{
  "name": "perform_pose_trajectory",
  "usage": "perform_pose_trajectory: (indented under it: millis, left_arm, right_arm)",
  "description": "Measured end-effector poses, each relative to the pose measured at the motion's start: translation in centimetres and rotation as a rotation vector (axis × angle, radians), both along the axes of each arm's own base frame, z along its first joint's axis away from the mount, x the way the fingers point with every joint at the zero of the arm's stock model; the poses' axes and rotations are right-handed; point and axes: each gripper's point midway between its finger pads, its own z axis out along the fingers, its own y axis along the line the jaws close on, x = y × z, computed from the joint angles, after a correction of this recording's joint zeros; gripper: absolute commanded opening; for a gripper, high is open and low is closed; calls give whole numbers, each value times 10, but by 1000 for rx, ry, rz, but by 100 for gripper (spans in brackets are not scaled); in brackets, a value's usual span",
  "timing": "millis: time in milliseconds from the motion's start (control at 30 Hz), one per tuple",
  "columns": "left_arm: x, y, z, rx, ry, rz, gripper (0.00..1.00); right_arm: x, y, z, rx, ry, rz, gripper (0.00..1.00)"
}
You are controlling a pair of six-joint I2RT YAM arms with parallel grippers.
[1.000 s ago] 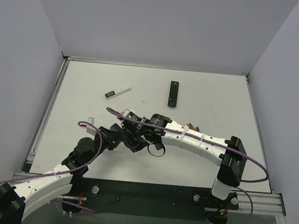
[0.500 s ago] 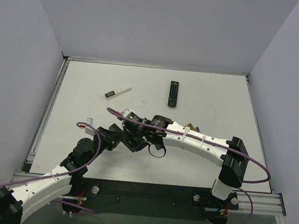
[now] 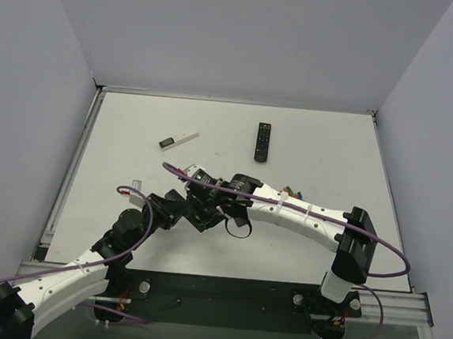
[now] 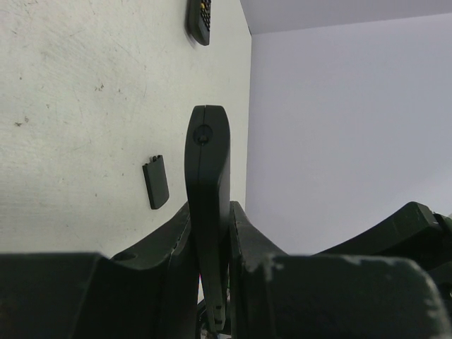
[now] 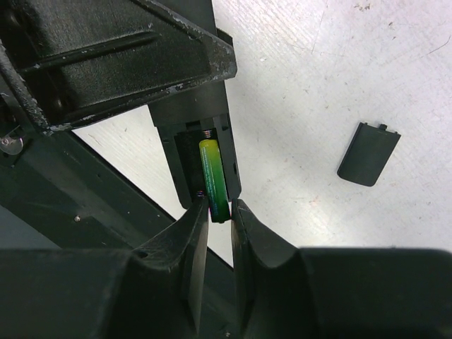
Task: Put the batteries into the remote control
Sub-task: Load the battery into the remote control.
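Gripping a green battery [image 5: 212, 176], the right claw [image 5: 217, 212] holds it in the remote [image 4: 207, 176], which is clamped in the left claw [image 4: 210, 233].

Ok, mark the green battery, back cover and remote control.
green battery [image 5: 214, 176]: right wrist view, its middle.
back cover [image 5: 369, 154]: right wrist view, its centre.
remote control [image 4: 209, 176]: left wrist view, narrow edge.
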Motion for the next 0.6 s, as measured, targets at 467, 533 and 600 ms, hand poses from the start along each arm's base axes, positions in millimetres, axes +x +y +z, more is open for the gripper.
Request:
perform_pose_trajectory:
  millis: [467, 533, 600]
  left_arm:
    - [1, 2, 0, -14, 14, 16, 0]
    - [1, 2, 0, -20, 18, 18, 0]
    - [1, 2, 0, -24, 23, 20, 0]
  right_arm:
    - [-2, 1, 0, 0, -1, 6, 0]
    - [-2, 1, 0, -4, -11, 6, 0]
    - [-3, 1, -3, -9, -17, 8, 0]
